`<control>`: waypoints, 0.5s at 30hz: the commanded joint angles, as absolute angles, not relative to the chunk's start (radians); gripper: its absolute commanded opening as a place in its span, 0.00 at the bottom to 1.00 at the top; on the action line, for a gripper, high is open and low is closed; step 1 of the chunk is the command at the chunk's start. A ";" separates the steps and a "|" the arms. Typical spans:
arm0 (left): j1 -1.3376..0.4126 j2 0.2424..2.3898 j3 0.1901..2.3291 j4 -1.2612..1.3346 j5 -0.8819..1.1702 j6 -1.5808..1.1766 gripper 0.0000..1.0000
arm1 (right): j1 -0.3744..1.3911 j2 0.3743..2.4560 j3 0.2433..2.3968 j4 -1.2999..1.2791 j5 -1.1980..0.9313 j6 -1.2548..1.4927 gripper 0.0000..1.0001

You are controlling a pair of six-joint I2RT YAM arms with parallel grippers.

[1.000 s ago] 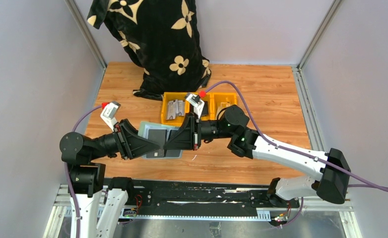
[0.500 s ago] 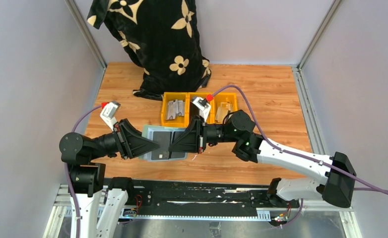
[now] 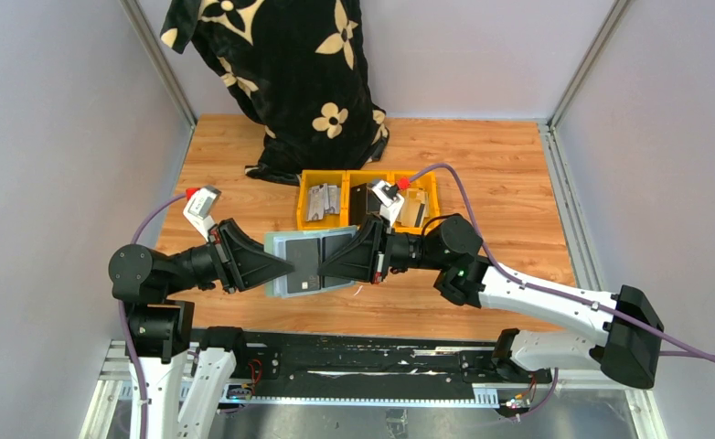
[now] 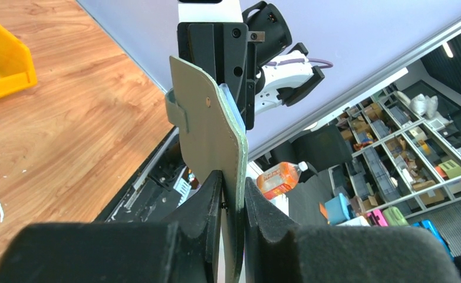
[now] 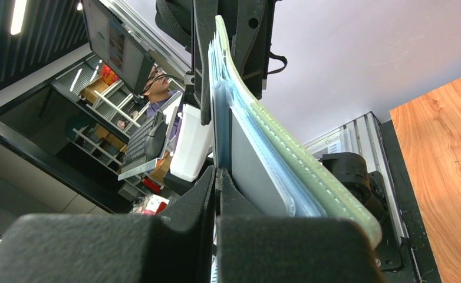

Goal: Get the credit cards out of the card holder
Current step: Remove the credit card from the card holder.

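The sage-green card holder (image 3: 310,263) hangs open and tilted above the table between my two grippers. A dark credit card (image 3: 304,260) sits in its pale blue inside. My left gripper (image 3: 287,267) is shut on the holder's left half. The left wrist view shows the green cover (image 4: 211,132) clamped between the fingers, with its snap tab free above them. My right gripper (image 3: 323,272) is shut on a thin pale-blue layer inside the holder (image 5: 310,177). A grey card (image 5: 254,171) lies just beside its finger. I cannot tell whether a card is in the right grip.
Three yellow bins (image 3: 320,222) stand behind the holder. The left one holds grey pieces, the middle one a dark card (image 3: 360,198), the right one a tan card (image 3: 414,210). A black flowered cloth (image 3: 290,82) is heaped at the back. Frame rails run down both sides.
My right arm has drawn back to the right. The open card holder has shifted right with it and tilted. The left gripper has stayed in place.
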State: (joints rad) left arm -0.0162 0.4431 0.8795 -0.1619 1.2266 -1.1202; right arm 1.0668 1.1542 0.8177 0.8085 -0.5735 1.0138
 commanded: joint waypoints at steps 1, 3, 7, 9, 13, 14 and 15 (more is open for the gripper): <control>-0.017 0.436 0.908 -0.186 1.248 -1.089 0.17 | 1.065 1.147 0.817 0.874 -0.537 1.027 0.00; -0.017 0.431 0.907 -0.203 1.241 -1.071 0.16 | 1.067 1.159 0.833 0.865 -0.548 1.028 0.00; -0.017 0.420 0.897 -0.239 1.219 -1.052 0.25 | 1.084 1.190 0.870 0.839 -0.555 1.005 0.00; -0.017 0.408 0.882 -0.232 1.203 -1.065 0.40 | 1.101 1.211 0.909 0.789 -0.563 0.977 0.00; -0.017 0.404 0.856 -0.161 1.201 -1.126 0.47 | 1.127 1.262 0.985 0.730 -0.593 0.947 0.00; -0.017 0.408 0.857 -0.162 1.204 -1.127 0.47 | 1.129 1.270 0.991 0.727 -0.597 0.947 0.00; -0.017 0.412 0.858 -0.162 1.212 -1.127 0.46 | 1.129 1.273 0.992 0.726 -0.595 0.947 0.00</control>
State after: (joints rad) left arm -0.0162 0.4145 0.8673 -0.1955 1.2011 -1.0931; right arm 1.1095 1.2621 0.9417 0.7319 -0.5785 0.9821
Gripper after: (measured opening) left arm 0.463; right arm 0.006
